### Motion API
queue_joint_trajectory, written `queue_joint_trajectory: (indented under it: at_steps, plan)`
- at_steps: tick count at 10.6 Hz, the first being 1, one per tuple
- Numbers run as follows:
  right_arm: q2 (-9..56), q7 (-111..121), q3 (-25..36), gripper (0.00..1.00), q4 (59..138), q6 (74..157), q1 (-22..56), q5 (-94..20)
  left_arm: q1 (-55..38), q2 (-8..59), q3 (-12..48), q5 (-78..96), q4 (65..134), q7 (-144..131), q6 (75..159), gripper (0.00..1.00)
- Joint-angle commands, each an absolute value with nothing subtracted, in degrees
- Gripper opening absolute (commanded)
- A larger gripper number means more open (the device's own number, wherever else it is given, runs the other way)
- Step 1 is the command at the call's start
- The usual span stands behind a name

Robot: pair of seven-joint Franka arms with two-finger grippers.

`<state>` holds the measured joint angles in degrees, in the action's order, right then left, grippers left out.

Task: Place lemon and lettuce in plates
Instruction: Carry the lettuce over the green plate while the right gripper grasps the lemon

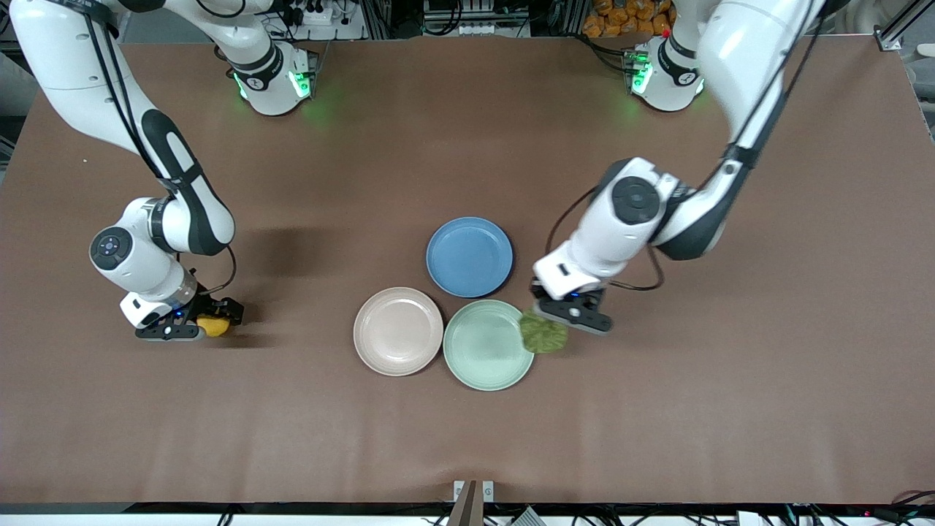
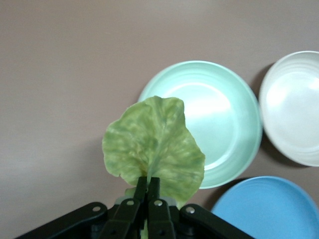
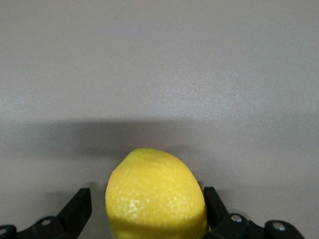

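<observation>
A brown table (image 1: 467, 438) carries three round plates grouped near its middle. The lettuce (image 2: 152, 147) hangs pinched by its stem end in the left gripper (image 1: 573, 313), whose fingers (image 2: 148, 199) are pressed together on it; the leaf spreads out over the rim of the mint green plate (image 1: 488, 345), at the edge toward the left arm's end of the table. That plate is bare inside. Just beside it, toward the right arm's end, lies the beige-pink plate (image 1: 398, 331), also bare, the two rims touching or nearly so. The blue plate (image 1: 469, 256) sits farther from the front camera than both, close to them.

The lemon (image 3: 155, 196) is well apart from the plates, toward the right arm's end of the table. It sits between the spread fingers of the right gripper (image 1: 191, 325), which is low at the table; one finger (image 3: 213, 206) lies against its side, while a gap shows at the other.
</observation>
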<state>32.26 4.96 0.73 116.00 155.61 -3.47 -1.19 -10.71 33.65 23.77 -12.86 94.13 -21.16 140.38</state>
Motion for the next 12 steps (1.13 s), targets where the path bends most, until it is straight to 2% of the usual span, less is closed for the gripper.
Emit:
queue_joint_trajectory:
  at_steps: [1, 3, 4, 5, 7, 8, 9, 11, 12]
  plan:
    - [33.83, 6.06, 0.26, 1.00, 114.96, 157.23, -4.04, -2.02, -16.34, 39.02, 21.10, -14.24, 88.77, -27.07, 142.80, 0.00]
    - [34.01, 6.33, 0.26, 1.00, 115.05, 157.32, -4.04, -2.02, -17.66, 41.38, 20.74, -14.24, 88.77, -29.61, 147.63, 0.00]
    - [34.01, 6.42, 0.26, 0.94, 114.96, 157.32, -4.04, -1.93, -18.01, 42.44, 20.66, -14.24, 88.86, -30.92, 150.01, 0.00]
    - [34.10, 7.37, 0.26, 0.82, 114.96, 157.32, -4.13, -1.85, -19.58, 43.58, 19.87, -14.24, 88.68, -33.29, 151.07, 0.00]
    - [34.01, 7.91, 0.26, 0.57, 114.70, 157.24, -4.04, -1.93, -21.70, 43.95, 16.98, -14.24, 88.77, -33.58, 151.44, 0.52]
    - [33.93, 7.74, 0.26, 0.48, 114.00, 156.54, -3.87, -1.93, -21.80, 44.21, 16.96, -14.33, 88.86, -33.57, 151.44, 0.96]
    - [33.84, 7.65, 0.26, 0.43, 113.91, 156.53, -3.69, -1.93, -22.75, 44.12, 16.70, -14.33, 88.77, -33.75, 151.44, 1.00]
    - [33.66, 7.38, 0.18, 0.43, 113.30, 155.84, -3.25, -1.93, -22.85, 43.07, 15.29, -14.24, 88.68, -33.92, 151.44, 1.00]
    - [33.31, 7.21, 0.09, 0.42, 111.99, 152.70, -3.08, -2.02, -21.89, 41.50, 15.21, -14.41, 88.77, -33.84, 151.26, 1.00]
